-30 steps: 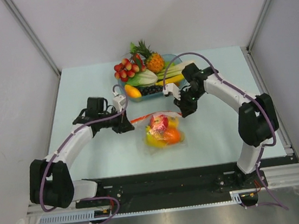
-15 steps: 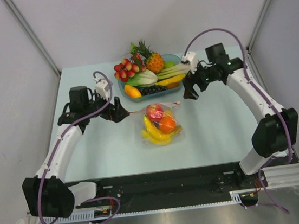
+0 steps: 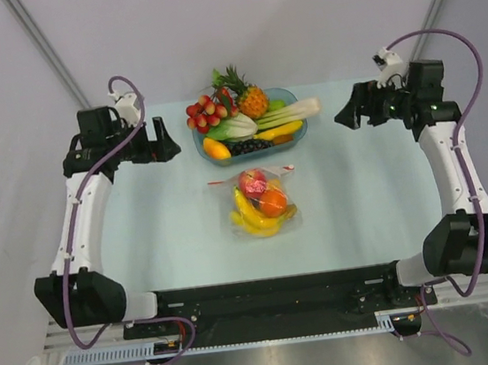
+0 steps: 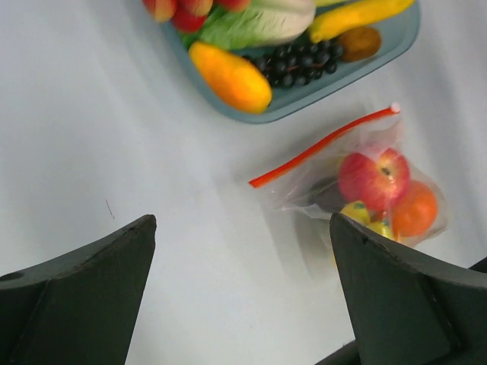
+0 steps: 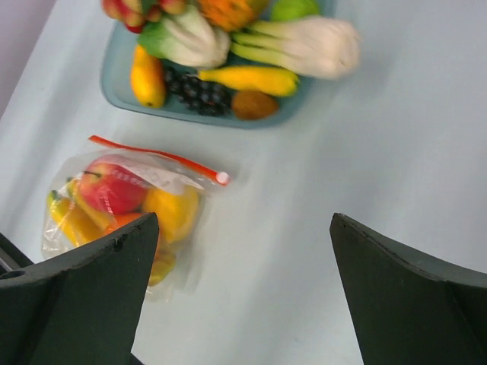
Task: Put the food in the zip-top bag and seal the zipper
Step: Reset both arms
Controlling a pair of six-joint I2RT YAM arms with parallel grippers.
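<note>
- Two claws stood open and empty: the left claw (image 3: 157, 141) over the far left part of the table (image 3: 161, 233), the right claw (image 3: 349, 116) over the far right part, both well apart from the bag.
- The bag (image 3: 260, 205) lay flat in the middle of the table, near the blue tray (image 3: 301, 125).
- Inside it were the apple (image 3: 253, 182), the orange (image 3: 272, 202) and the bananas (image 3: 250, 221).
- The zipper (image 4: 323, 146) ran as one thin red line along the bag's far edge.

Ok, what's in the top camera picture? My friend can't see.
A clear zip-top bag holding an apple, orange and bananas lies mid-table, near a fruit tray. The left tool and right tool sit out wide, away from it.
</note>
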